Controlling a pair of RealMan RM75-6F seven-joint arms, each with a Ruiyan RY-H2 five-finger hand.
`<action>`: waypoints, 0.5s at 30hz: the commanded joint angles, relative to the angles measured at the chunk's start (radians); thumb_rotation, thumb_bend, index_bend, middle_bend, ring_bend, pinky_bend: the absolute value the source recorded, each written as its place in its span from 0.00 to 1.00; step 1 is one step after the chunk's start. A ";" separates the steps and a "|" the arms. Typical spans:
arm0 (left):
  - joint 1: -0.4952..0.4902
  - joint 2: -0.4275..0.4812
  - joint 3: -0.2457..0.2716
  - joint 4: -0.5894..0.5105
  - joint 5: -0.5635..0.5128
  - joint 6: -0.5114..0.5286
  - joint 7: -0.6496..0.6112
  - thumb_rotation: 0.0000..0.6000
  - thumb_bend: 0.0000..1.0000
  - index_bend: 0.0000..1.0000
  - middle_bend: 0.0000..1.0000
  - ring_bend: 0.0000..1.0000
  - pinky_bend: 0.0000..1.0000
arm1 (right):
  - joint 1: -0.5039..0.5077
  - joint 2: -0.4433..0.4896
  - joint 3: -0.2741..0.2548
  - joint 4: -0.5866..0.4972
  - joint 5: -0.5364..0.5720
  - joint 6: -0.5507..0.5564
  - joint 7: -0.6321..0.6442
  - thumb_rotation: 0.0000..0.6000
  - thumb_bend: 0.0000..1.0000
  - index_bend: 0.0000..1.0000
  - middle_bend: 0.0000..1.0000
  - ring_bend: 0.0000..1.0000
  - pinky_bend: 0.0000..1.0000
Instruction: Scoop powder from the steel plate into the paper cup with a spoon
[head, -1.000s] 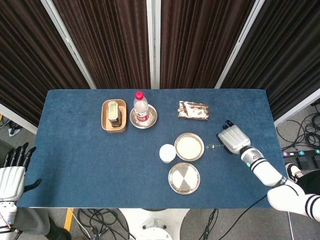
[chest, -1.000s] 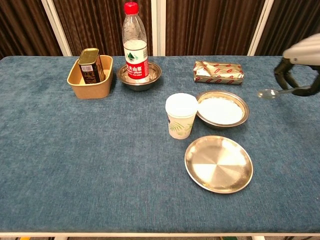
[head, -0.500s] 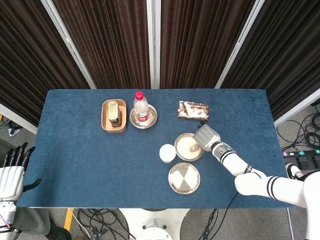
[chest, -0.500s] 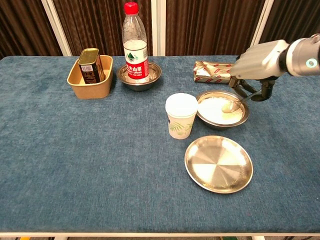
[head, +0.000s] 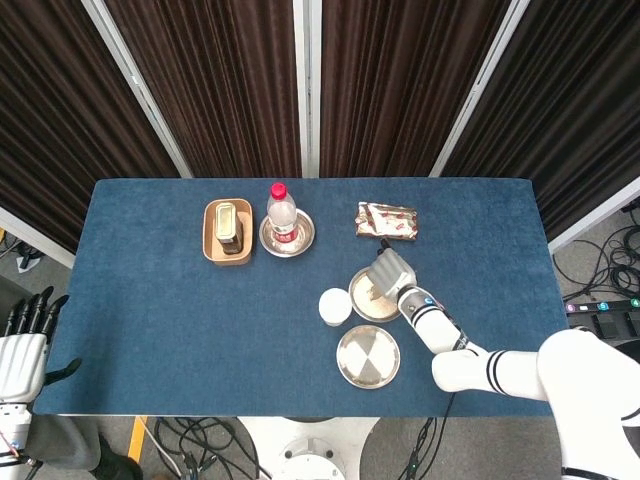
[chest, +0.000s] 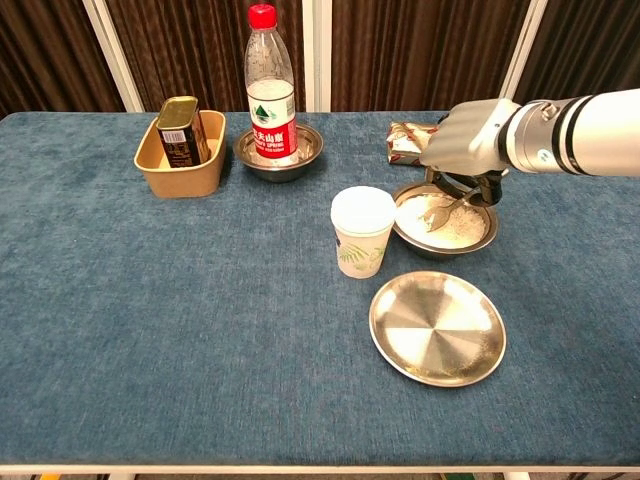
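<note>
L hand hangs off the table's left edge, fingers apart, holding nothing. Far left-centre: brown tray w/ a tin, then water bottle upright in a steel bowl. Paper cup stands just left of the steel plate of powder. R hand over that plate, fingers clamped on spoon, its bowl down in the powder. Empty steel plate nearer front; foil packet behind R hand.
</note>
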 joint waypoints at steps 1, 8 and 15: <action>0.002 -0.001 0.002 0.003 0.001 0.002 -0.003 1.00 0.14 0.16 0.11 0.06 0.05 | -0.007 -0.011 0.004 0.007 -0.013 0.009 0.023 1.00 0.36 0.55 0.55 0.21 0.10; 0.007 -0.005 0.004 0.009 0.007 0.010 -0.012 1.00 0.13 0.16 0.10 0.06 0.05 | -0.085 0.018 0.015 -0.008 -0.106 0.037 0.173 1.00 0.36 0.55 0.55 0.21 0.10; 0.006 0.000 0.002 -0.001 0.016 0.019 0.002 1.00 0.14 0.16 0.10 0.06 0.05 | -0.184 0.069 0.021 -0.014 -0.249 0.058 0.350 1.00 0.36 0.55 0.55 0.21 0.10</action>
